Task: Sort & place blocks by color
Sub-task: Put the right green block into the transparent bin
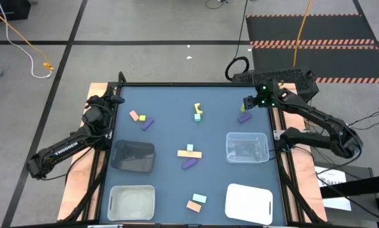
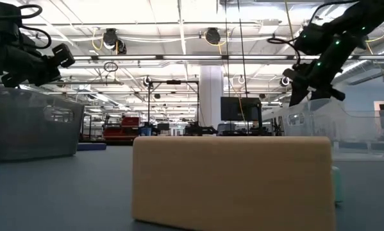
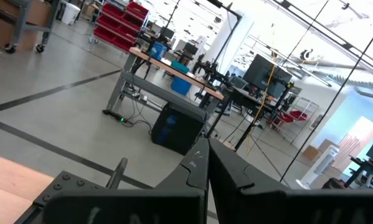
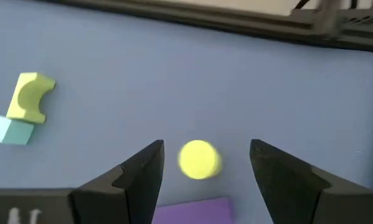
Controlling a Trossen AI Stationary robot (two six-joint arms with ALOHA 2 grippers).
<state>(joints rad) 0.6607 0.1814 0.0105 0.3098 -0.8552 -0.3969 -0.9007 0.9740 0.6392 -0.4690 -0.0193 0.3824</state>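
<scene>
The blocks are lying scattered over the blue table (image 1: 170, 107). Toward two o'clock from the table's middle, a yellow cylinder (image 4: 199, 159) is sitting just beside a purple block (image 4: 192, 210); in the high view this pair (image 1: 244, 117) is lying right under the right gripper (image 1: 248, 104). That gripper (image 4: 205, 171) is hovering over them with its jaws standing wide, the cylinder showing in the gap between the fingers (image 4: 139, 177) and touching neither.

Near twelve o'clock a bent yellow piece (image 4: 29, 96) is lying against a mint cube (image 4: 10, 130); from above they show as one small cluster (image 1: 198, 113). At ten o'clock a salmon-orange block (image 1: 135, 116), a yellowish one (image 1: 142, 118) and a purple bar (image 1: 147, 124) are lying close together. Around the middle, a mint block (image 1: 190, 147), a salmon bar (image 1: 189, 154) and a purple bar (image 1: 189, 164) are sitting in a tight group. At six o'clock a mint block (image 1: 199, 199) is touching a salmon block (image 1: 193, 206), which is filling the low view (image 2: 233, 183).

A dark bin (image 1: 133, 156) is sitting at eight o'clock, a clear bin (image 1: 247, 147) at four o'clock, a whitish tray (image 1: 131, 202) at seven o'clock and a white tray (image 1: 249, 202) at five o'clock.

The left gripper (image 1: 107, 101) is waiting off the table's ten o'clock corner, its fingers (image 3: 198, 168) pressed together.
</scene>
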